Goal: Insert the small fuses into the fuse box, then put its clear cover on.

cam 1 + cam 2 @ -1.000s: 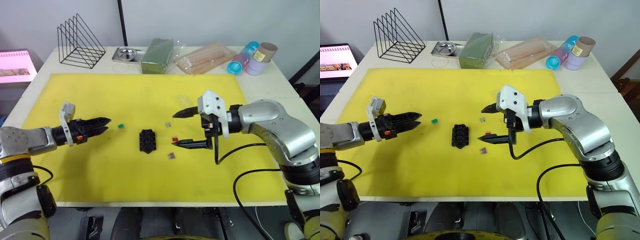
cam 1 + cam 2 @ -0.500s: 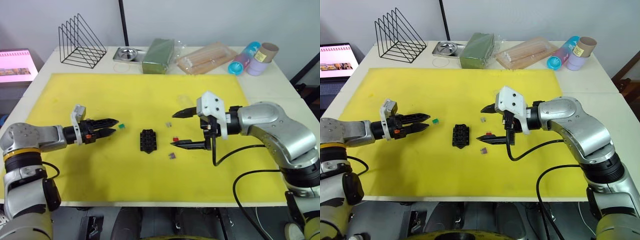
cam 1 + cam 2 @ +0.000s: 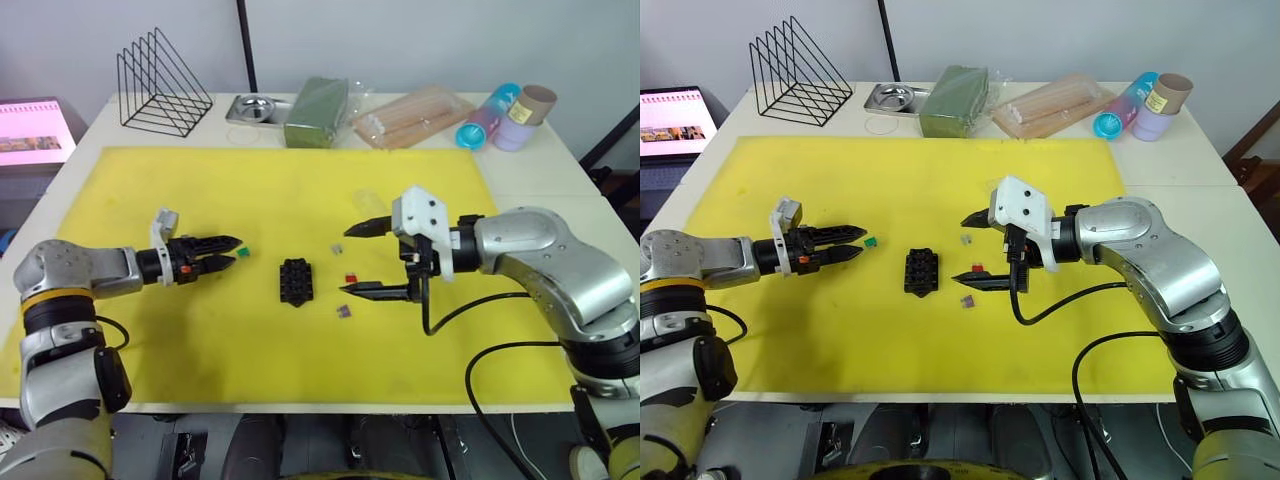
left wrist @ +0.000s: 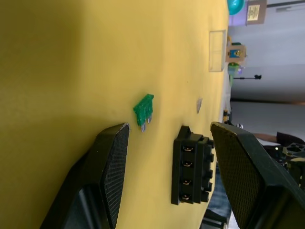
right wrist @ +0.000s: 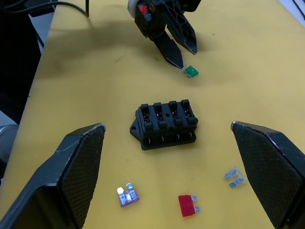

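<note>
Black plastic fuse box (image 3: pixel 294 281): lies flat near the middle of the yellow mat (image 3: pixel 180 340), all slots apparently unfilled.

Green fuse (image 3: pixel 243 254): on the mat left of the box, just beside the tips of the left gripper (image 3: pixel 227 252), not held.

Red fuse (image 3: pixel 350 278), purple fuse (image 3: pixel 343 312), greyish-tan fuse (image 3: pixel 337 247): loose on the mat right of the box, the red one between the other two.

Clear cover (image 4: pixel 217 50): a faint transparent rectangle on the mat, farther right, past the tan fuse.

Left gripper: fingers slightly parted, holding nothing.

Right gripper (image 3: pixel 364 258): fingers spread wide, nothing held, hovering around the three right-hand fuses.

Far table edge: wire rack (image 3: pixel 160 80), metal tray (image 3: pixel 253 108), green packet (image 3: pixel 316 111), bag of sticks (image 3: pixel 420 114).
</note>
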Robot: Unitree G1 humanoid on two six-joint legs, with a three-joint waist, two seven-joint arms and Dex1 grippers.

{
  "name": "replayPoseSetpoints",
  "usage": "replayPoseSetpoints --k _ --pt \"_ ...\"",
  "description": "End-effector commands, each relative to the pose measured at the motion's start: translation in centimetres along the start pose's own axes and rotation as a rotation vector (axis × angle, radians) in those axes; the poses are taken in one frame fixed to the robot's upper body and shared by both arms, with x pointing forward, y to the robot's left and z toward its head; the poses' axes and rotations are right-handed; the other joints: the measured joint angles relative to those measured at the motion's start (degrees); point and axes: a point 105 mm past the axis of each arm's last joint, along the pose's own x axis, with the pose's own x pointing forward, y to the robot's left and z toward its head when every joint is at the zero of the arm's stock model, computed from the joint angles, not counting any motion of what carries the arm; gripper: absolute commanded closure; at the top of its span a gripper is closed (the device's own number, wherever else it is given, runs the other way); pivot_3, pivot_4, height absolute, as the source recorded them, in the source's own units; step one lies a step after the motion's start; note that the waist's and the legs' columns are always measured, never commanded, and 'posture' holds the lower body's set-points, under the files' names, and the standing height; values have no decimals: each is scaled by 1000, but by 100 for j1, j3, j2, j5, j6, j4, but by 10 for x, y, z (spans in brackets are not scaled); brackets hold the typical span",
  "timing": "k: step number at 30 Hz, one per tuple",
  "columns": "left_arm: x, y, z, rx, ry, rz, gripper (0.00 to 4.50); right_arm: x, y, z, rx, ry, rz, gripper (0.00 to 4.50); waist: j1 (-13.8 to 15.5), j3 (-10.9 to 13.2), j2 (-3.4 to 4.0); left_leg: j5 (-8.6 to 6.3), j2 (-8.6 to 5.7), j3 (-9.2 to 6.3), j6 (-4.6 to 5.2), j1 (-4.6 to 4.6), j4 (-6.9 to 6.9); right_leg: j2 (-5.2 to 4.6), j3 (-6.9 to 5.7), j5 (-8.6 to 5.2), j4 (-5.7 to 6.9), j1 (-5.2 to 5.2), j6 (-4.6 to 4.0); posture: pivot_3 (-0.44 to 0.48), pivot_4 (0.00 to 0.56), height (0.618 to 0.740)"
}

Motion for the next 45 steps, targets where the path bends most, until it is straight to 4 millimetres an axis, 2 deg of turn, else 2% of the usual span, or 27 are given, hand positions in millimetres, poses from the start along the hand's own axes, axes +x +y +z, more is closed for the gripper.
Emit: replayPoseSetpoints --k 1,6,13,17,28,45 --pt "1 0 12 35 -56 22 1616 -3 1 10 -47 -21 -8 0 7 0 0 0 0 0 0 0 0 0 0 0 0 1 0 0 150 740" --pt "10 -2 12 51 -48 21 1616 -3 -1 10 -50 -19 -10 0 18 0 0 1 -1 -2 -1 1 3 1 -1 0 0 4 0 0 150 740" --pt "15 2 4 72 4 48 1616 -3 -1 10 -58 -19 -15 0 24 -1 0 1 -5 -9 -2 1 6 0 -2 1 0 8 1 0 150 740" --pt "20 -3 -2 79 48 28 1616 -2 -1 10 -59 -20 -16 0 27 -1 0 1 -8 -11 -2 1 6 -1 -2 1 0 10 2 0 150 740" --pt "30 -2 -5 97 79 30 1616 -3 -1 8 -62 -13 -27 0 39 -1 0 1 -16 -18 -2 0 7 -5 -4 1 -3 15 4 0 150 740" --pt "25 8 -6 108 57 60 1616 -2 0 8 -70 -12 -25 0 31 -1 0 1 -18 -25 -2 0 9 -6 -6 1 -4 20 5 0 150 740"
